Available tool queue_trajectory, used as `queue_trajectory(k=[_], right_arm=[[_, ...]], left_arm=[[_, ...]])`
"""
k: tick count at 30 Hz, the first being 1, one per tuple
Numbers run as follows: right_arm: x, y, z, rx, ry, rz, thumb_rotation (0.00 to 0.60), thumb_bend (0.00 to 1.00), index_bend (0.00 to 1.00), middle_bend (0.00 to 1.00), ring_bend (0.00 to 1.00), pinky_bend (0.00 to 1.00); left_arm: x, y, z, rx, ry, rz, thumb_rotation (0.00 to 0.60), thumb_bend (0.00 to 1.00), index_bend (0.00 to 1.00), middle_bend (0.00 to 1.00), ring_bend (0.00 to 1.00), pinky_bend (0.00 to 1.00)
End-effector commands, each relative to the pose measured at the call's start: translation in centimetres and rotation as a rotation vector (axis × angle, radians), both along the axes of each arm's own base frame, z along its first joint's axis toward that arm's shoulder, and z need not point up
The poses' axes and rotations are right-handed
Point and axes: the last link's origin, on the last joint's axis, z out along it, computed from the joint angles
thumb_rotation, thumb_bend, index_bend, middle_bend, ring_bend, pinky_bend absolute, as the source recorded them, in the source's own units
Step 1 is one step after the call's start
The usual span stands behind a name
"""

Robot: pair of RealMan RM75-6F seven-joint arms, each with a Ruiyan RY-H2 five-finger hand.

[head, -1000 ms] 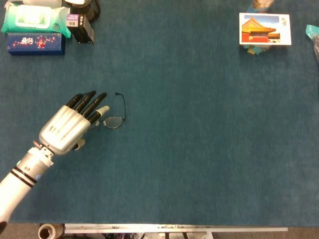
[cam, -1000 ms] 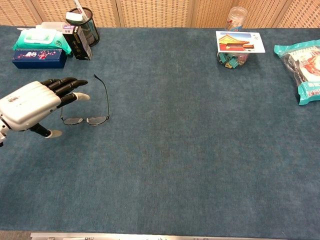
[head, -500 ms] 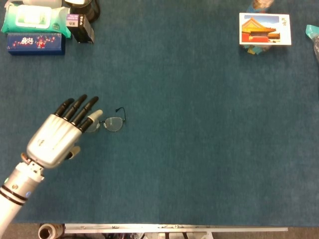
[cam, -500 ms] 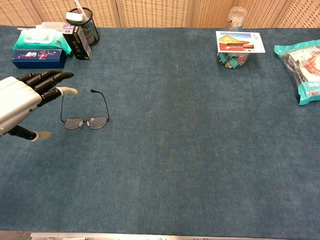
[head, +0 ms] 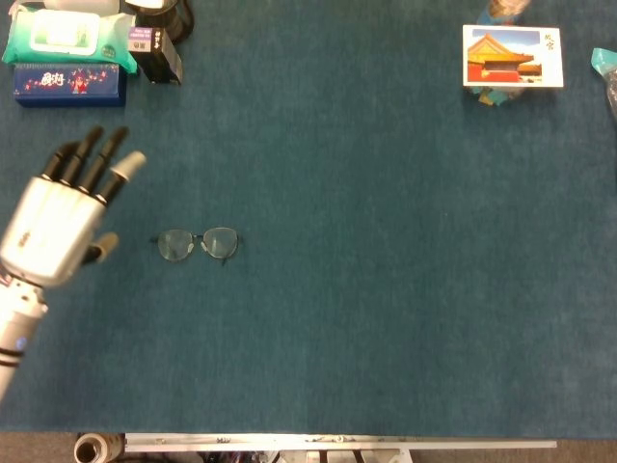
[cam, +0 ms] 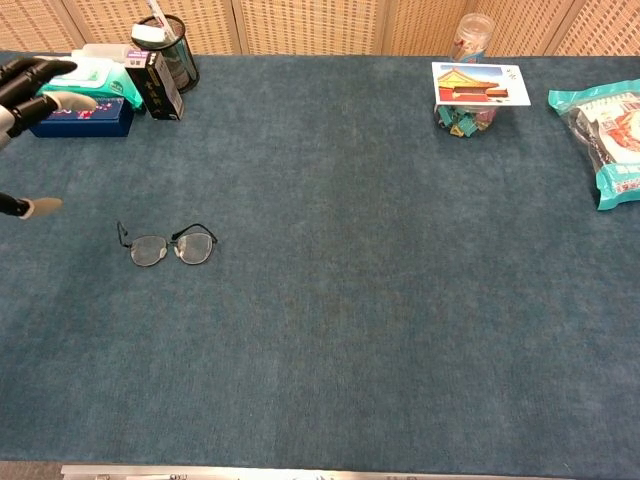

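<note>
Hovering over dark blue felt, your left hand [head: 56, 227] holds nothing, fingers straight and slightly apart.
The glasses [head: 198, 243] lie open just beside it; woven screens [cam: 310, 25] back the table [cam: 380, 330].

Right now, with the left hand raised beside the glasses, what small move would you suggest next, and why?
Probably bring the left hand back right and down toward the glasses. The hand is open, holds nothing and sits apart from them to their left, while the glasses lie open on the blue table.
</note>
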Motion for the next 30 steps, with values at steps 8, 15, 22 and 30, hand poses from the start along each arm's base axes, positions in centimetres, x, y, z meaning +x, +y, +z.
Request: queue_trajectory(k=[8, 15, 22, 30], right_arm=[[0.0, 0.0, 0.0, -0.002, 0.001, 0.001, 0.6, 0.05, 0.16, 0.21, 0.16, 0.27], [0.1, 0.0, 0.0, -0.002, 0.001, 0.001, 0.6, 0.05, 0.16, 0.21, 0.16, 0.27], [0.1, 0.0, 0.0, -0.002, 0.001, 0.002, 0.6, 0.05, 0.16, 0.21, 0.16, 0.27], [0.1, 0.1, 0.2, -0.01, -0.004, 0.004, 0.6, 0.05, 0.16, 0.21, 0.16, 0.27]], left_arm=[[-2.6, 2.3, 0.7, 0.063, 0.024, 0.079, 0.6, 0.0, 0.16, 0.05, 0.04, 0.18], [-2.6, 2.9, -0.2, 0.069, 0.002, 0.075, 0.6, 0.0, 0.16, 0.05, 0.04, 0.18], [-0.8, 2.8, -1.9, 0.025, -0.057, 0.032, 0.6, 0.0, 0.16, 0.05, 0.04, 0.18], [0.0, 1.3, -3.8, -0.041, -0.068, 0.007, 0.6, 0.0, 0.16, 0.05, 0.04, 0.18]])
